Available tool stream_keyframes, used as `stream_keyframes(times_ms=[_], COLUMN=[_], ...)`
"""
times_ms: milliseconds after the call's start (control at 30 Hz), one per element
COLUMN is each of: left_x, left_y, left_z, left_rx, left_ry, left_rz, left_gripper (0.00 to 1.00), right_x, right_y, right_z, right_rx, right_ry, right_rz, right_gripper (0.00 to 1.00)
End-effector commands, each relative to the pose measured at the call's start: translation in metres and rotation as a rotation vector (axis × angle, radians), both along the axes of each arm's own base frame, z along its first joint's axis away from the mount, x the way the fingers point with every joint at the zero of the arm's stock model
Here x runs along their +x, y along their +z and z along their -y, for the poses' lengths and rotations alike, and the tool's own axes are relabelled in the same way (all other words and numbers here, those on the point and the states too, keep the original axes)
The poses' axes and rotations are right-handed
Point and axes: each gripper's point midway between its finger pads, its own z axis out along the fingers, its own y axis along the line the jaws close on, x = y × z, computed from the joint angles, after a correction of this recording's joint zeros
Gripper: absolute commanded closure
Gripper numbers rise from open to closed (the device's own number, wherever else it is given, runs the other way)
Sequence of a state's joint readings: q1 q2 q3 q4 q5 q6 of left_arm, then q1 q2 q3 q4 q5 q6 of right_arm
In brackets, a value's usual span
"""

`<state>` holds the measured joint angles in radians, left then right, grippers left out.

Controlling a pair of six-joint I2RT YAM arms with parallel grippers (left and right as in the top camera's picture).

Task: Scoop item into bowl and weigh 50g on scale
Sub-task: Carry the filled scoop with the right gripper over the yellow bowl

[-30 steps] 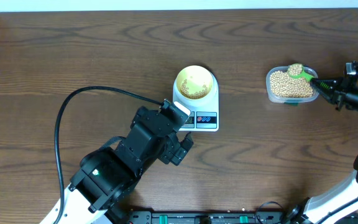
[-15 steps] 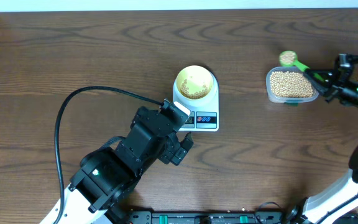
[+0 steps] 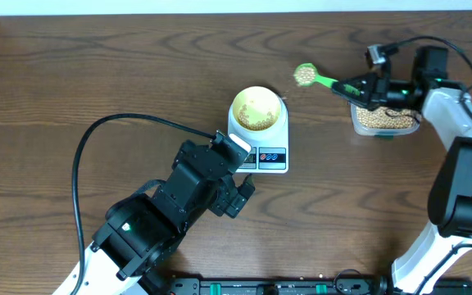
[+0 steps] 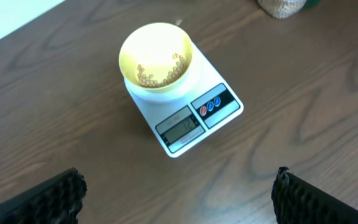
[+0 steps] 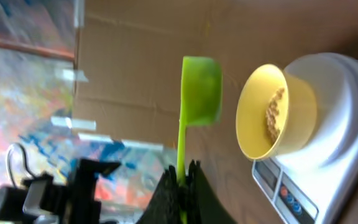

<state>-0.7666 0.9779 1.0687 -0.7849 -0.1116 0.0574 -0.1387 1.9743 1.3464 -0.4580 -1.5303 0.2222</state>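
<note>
At the left, the left arm (image 3: pixel 179 197) reaches in from the near edge, a black cable (image 3: pixel 97 131) looping from it across the wooden surface (image 3: pixel 97 65). Its jaws stand wide apart and hold nothing; in the left wrist view the two dark fingertips (image 4: pixel 48 196) frame the bare wood just short of the scale's display edge.

At the centre sits the white scale (image 3: pixel 270 157), its grey display and three small buttons towards the left arm; the digits are too small to read. The pale yellow bowl (image 3: pixel 258 98) stands on the far half of the scale, with a shallow layer of beans (image 4: pixel 157 73) in its bottom.

Right of the bowl, the green scoop (image 3: pixel 306 74) is heaped with beans, over the surface between the bowl and the clear tub (image 3: pixel 383 123), near the bowl but apart from it. The right arm (image 3: pixel 449 106) has its jaws clenched on the scoop's thin handle. The tub, under that arm's wrist, holds many more beans.
</note>
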Motion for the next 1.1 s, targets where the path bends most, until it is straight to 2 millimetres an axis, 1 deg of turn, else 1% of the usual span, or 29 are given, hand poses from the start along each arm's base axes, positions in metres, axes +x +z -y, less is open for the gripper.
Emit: stream_keyframes(times_ms=[0,133,300,500,800,967,1067], left_x=[0.003,0.003,0.003,0.003,0.003,0.003,0.003], left_y=[0.014,0.014,0.014,0.014,0.014,0.014,0.014], left_z=[-0.001,-0.001,-0.001,-0.001,-0.001,-0.001,-0.001], left_rx=[-0.01,-0.01,-0.01,-0.01,-0.01,-0.01,-0.01], left_ry=[0.004,0.004,0.004,0.004,0.004,0.004,0.004], left_rz=[0.038,0.038,0.038,0.038,0.038,0.038,0.038], left_gripper=[0.02,0.02,0.02,0.02,0.02,0.02,0.02], right_x=[-0.001,-0.005,-0.012,-0.011,-0.01,-0.006,-0.005], right_y=[0.01,0.014,0.014,0.01,-0.01,-0.017,-0.027], right_z=[-0.023,-0.046,-0.062,-0.067,-0.094,-0.097,-0.095], right_rx=[0.041,0.038,0.036,0.012,-0.104,-0.147,-0.191], right_ry=[0.069,0.123,0.165,0.159,0.138,0.113,0.092], right_rz=[-0.098,-0.094,-0.098,-0.078,-0.055,-0.055,-0.061], right_gripper=[0.99,0.99,0.99,0.99,0.99,0.99,0.99])
